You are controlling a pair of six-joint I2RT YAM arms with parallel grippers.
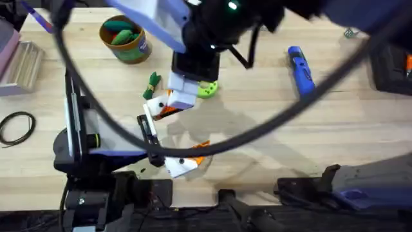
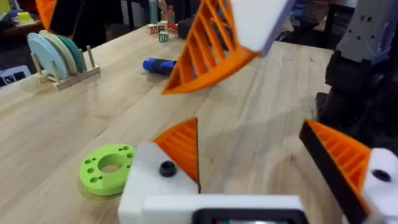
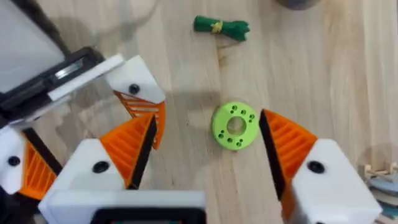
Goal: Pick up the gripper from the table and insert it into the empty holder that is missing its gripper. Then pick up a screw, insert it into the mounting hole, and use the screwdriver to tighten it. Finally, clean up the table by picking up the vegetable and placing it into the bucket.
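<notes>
My left gripper [image 1: 183, 135] stands open at table centre, a white mount on each side. On its far mount, the holder [image 3: 134, 84], sits the orange gripper piece [image 3: 148, 118]. My right gripper [image 3: 208, 121] hangs open just beside it, holding nothing, with one finger [image 3: 127, 146] close to the orange piece. The dark green vegetable [image 1: 153, 82] lies on the wood beyond, near the green bucket [image 1: 123, 40], which has toy items inside. To the right lies the blue screwdriver [image 1: 300, 69]. A loose screw is out of view.
A lime-green ring disc [image 3: 235, 126] lies on the table under the right gripper's fingers. A black cable loop [image 1: 16, 125] and a clear rack [image 1: 26, 64] sit at the left edge. A dish rack [image 2: 59, 59] stands beyond the screwdriver.
</notes>
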